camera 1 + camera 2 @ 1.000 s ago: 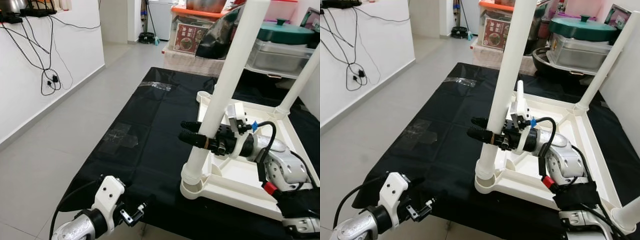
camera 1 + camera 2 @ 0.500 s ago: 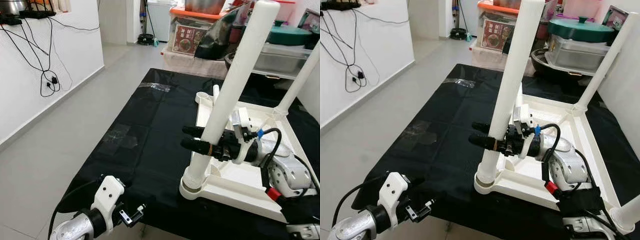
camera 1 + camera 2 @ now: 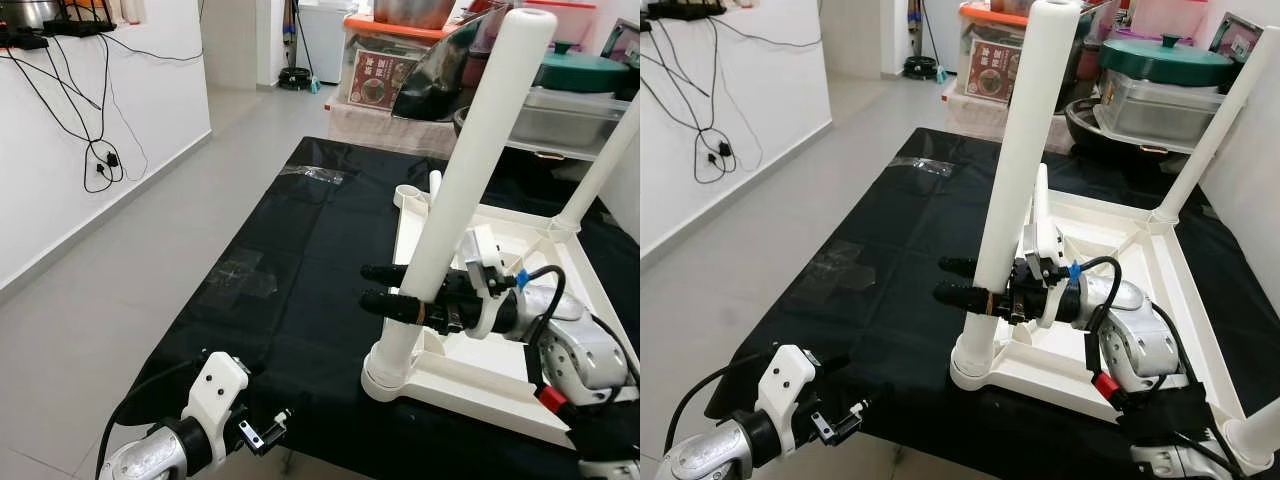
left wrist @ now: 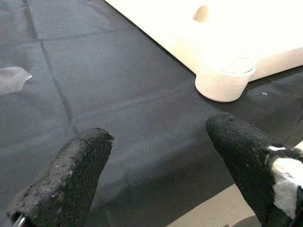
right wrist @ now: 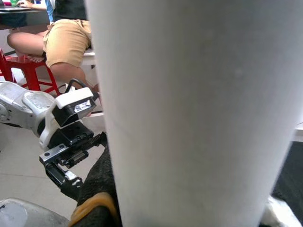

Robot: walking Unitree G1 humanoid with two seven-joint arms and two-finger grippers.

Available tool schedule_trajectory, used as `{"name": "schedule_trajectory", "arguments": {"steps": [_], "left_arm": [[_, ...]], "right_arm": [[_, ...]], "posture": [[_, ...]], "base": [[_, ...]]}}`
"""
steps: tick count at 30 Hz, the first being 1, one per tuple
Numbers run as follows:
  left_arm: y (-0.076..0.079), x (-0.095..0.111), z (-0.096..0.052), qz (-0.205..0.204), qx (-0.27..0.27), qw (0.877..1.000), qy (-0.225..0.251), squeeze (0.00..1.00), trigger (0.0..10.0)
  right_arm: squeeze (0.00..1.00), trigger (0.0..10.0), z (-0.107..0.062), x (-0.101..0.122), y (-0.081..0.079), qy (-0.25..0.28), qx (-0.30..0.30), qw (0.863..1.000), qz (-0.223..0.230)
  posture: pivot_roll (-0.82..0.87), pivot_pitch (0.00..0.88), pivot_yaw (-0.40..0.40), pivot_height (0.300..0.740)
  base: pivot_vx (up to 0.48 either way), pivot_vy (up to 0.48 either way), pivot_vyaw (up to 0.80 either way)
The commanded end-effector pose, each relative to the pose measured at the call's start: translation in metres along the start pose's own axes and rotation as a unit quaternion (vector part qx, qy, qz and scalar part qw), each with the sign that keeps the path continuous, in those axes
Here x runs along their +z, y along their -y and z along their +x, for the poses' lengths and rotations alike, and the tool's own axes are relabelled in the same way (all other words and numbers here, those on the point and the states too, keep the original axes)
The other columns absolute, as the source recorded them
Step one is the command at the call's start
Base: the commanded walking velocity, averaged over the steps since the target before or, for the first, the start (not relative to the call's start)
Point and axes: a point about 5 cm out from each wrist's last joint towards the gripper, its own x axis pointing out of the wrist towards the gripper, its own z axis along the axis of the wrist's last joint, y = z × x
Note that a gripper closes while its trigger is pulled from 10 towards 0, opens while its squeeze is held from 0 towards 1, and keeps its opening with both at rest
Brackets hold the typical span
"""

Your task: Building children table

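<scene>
- The children table [image 3: 500, 345], white plastic, lies upside down on a black cloth [image 3: 290, 260] spread over a raised work table, toward the cloth's right side.
- One white leg [image 3: 465, 190] stands upright in the socket at the table's near left corner; its foot sits in a round collar [image 3: 385, 375].
- A second leg [image 3: 600, 165] rises from the far right corner.
- Right arm: forearm extended across the upturned table, roughly level, wrist pointing toward the robot's left.
- Right gripper [image 3: 400, 292]: jaws clenched on the near-left leg low on its shaft, just above the collar — one black finger on each side, tips protruding past the leg.
- Right wrist view: the leg's white shaft [image 5: 189, 109] sits close against the camera; behind it a person [image 5: 57, 42] in tan shorts sits on a white seat.
- Left arm: held low at the cloth's near left corner, bent, apart from the table.
- Left gripper [image 4: 156, 165]: jaws released, nothing between them — both black fingers [image 4: 71, 175] spread over the cloth, aimed toward the collar [image 4: 222, 82].
- Storage boxes and a green-lidded pot [image 3: 575, 65] stand beyond the cloth's far edge.
</scene>
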Motion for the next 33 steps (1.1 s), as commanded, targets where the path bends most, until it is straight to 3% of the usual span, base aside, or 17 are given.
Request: {"name": "schedule_trajectory", "arguments": {"steps": [1, 17, 25, 30, 33], "left_arm": [[0.000, 0.000, 0.000, 0.003, -0.004, 1.000, -0.005, 0.00, 10.0], [-0.001, -0.003, -0.001, 0.003, 0.000, 1.000, -0.008, 0.00, 10.0], [-0.002, -0.004, -0.001, 0.003, 0.003, 1.000, -0.009, 0.00, 10.0], [-0.002, -0.004, 0.001, 0.001, 0.004, 1.000, -0.007, 0.00, 10.0], [-0.002, -0.004, 0.001, 0.001, 0.004, 1.000, -0.007, 0.00, 10.0]], "right_arm": [[0.00, 0.0, 0.005, -0.022, -0.008, -0.021, 0.015, 0.998, 0.052], [0.00, 0.0, 0.023, -0.030, -0.005, -0.007, -0.054, 0.998, 0.036], [0.00, 0.0, 0.030, -0.038, -0.011, -0.055, -0.088, 0.995, 0.015], [0.00, 0.0, 0.038, -0.053, -0.003, -0.110, -0.176, 0.977, 0.038], [0.00, 0.0, 0.039, -0.055, -0.002, -0.120, -0.191, 0.973, 0.039]], "posture": [[0.09, 0.000, -0.085, 0.740], [0.09, 0.000, -0.086, 0.740], [0.08, 0.000, -0.086, 0.740], [0.07, 0.000, -0.090, 0.740], [0.07, 0.000, -0.090, 0.740]], "base": [[0.000, 0.000, 0.00], [0.000, 0.000, 0.00], [0.000, 0.000, 0.00], [0.000, 0.000, 0.00], [0.000, 0.000, 0.00]]}}
